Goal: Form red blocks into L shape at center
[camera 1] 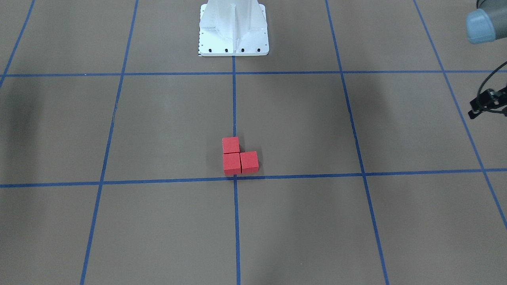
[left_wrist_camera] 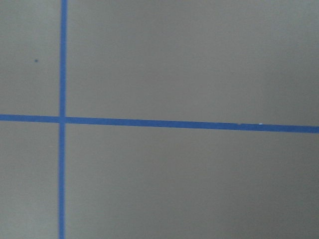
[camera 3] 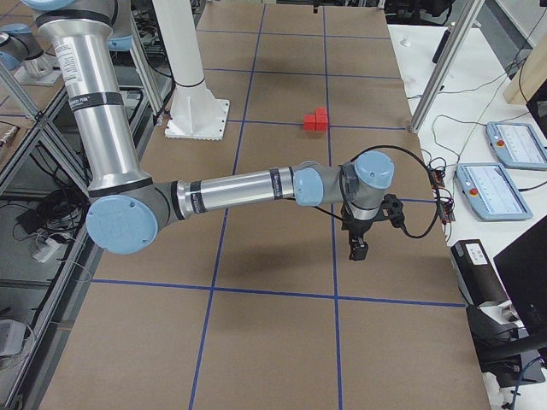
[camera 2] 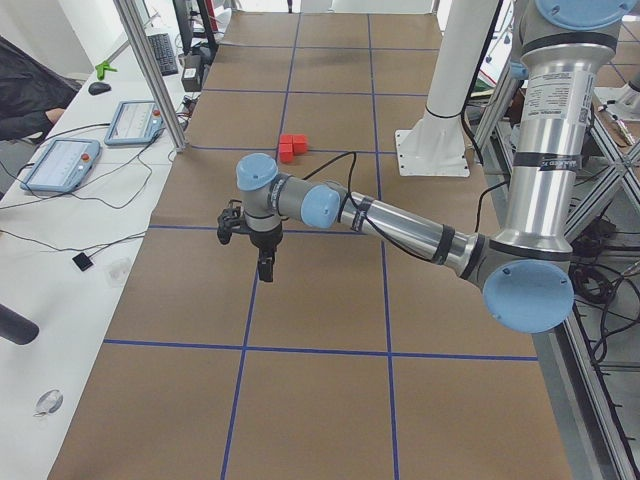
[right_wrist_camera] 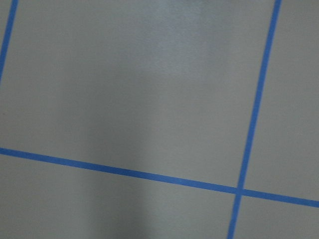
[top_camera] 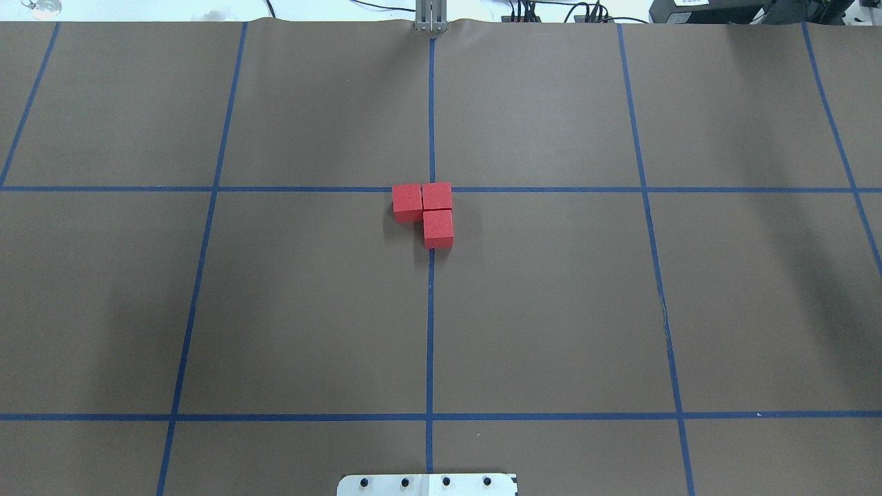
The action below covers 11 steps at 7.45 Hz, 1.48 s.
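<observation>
Three red blocks [top_camera: 437, 197] lie flat and touching in an L shape against the center [top_camera: 431, 189] tape crossing, on the robot's side of the cross line. One block [top_camera: 407, 202] lies to the corner block's left and another [top_camera: 438, 229] lies nearer the robot. The same L [camera 1: 232, 163] shows in the front view, just above the center [camera 1: 235, 178]. My left gripper [camera 2: 264, 272] hangs over the floor well away from the blocks [camera 2: 293, 147]; I cannot tell its state. My right gripper [camera 3: 356, 252] hangs far from the blocks [camera 3: 316, 120], and I cannot tell whether it is open or shut. Both wrist views show only floor and tape.
The white robot base [camera 1: 233, 31] stands behind the blocks. A joint of the left arm [camera 1: 481, 25] and a black wrist part [camera 1: 487, 103] show at the front view's right edge. Teach pendants [camera 2: 62, 164] [camera 3: 496, 190] and metal posts [camera 2: 150, 70] line the table's sides.
</observation>
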### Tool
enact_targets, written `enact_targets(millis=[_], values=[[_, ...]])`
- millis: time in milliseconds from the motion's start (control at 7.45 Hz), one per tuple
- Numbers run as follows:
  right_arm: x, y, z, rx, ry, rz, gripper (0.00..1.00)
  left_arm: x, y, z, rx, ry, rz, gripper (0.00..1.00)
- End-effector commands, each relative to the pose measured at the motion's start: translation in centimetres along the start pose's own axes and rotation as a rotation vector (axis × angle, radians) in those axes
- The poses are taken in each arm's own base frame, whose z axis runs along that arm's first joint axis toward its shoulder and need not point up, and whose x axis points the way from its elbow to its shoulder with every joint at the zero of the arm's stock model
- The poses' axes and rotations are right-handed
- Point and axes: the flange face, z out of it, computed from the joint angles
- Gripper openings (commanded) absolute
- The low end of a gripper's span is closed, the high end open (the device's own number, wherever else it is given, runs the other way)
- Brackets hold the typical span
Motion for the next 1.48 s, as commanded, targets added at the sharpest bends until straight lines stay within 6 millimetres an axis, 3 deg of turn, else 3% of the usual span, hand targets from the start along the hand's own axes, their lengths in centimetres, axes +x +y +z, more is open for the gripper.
enact_targets(millis=[0,268,537,671,939,1073,1341], values=[[1.9,3.1,0.7,-0.013,0.015,0.023,0.99,-7.8,2.3,-0.2,-0.007,0.008,0.135,1.0],[3.8,5.5,2.1,-0.044,0.001,0.065,0.99,-10.5,3.4,-1.4,0.018,0.031,0.165,1.0],[5.6,7.4,2.1,-0.04,-0.062,0.11,0.99,-12.4,4.5,0.4,-0.017,0.037,0.127,1.0],[6.7,9.3,2.9,-0.053,-0.098,0.145,0.99,-13.1,5.5,0.6,-0.023,0.034,0.108,1.0],[7.4,11.0,3.5,-0.035,-0.097,0.13,0.99,-13.0,5.3,0.4,-0.02,0.03,0.097,1.0],[7.7,11.8,2.9,-0.011,-0.09,0.124,0.99,-12.9,5.3,0.3,-0.02,0.03,0.066,1.0],[6.2,13.5,1.5,0.014,-0.093,0.114,0.99,-12.6,5.2,0.1,-0.016,0.03,0.037,1.0]])
